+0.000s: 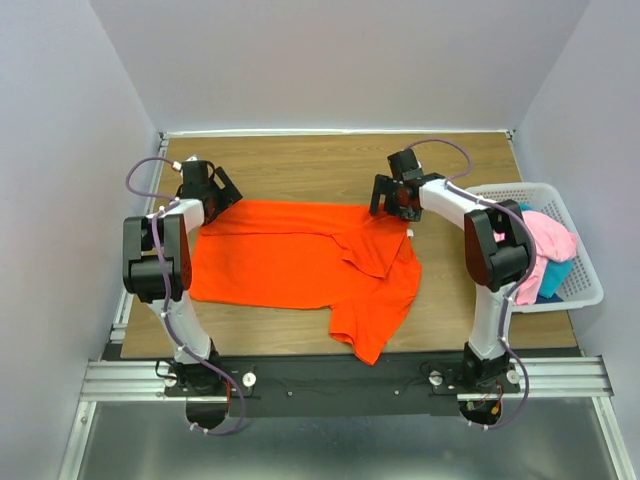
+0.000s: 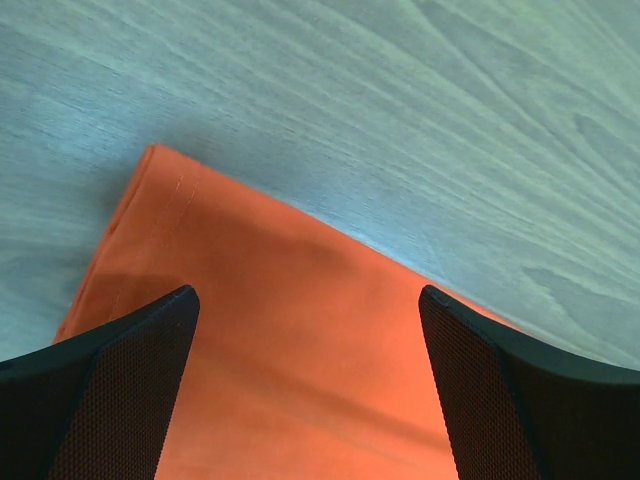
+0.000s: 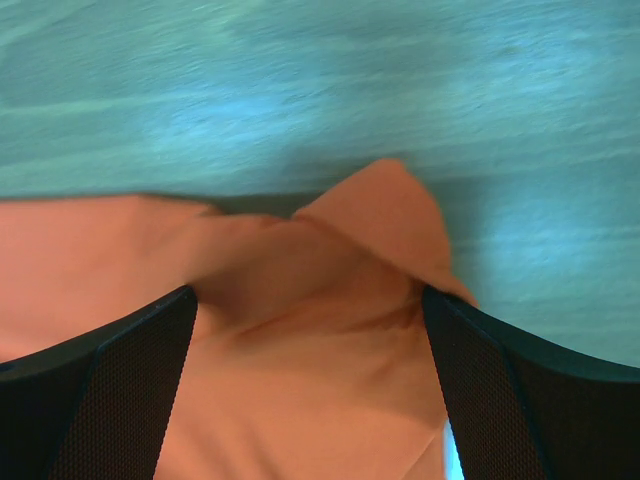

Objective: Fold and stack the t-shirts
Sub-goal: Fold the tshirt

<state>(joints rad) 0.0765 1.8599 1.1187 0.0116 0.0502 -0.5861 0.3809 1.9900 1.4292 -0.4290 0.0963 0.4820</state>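
The orange-red t-shirt (image 1: 290,262) lies spread on the wooden table, a sleeve folded over near its right side. My left gripper (image 1: 222,192) is open over the shirt's far left corner (image 2: 300,340), fingers (image 2: 120,390) wide apart above the fabric. My right gripper (image 1: 385,205) is open over the shirt's far right corner, where the cloth is bunched (image 3: 330,300) between the fingers (image 3: 500,400). The pink t-shirt (image 1: 548,238) and the teal-blue t-shirt (image 1: 552,275) lie in the basket at the right.
The white lattice basket (image 1: 590,290) stands at the table's right edge. Bare wood (image 1: 300,165) runs behind the shirt up to the back wall. White walls close in both sides.
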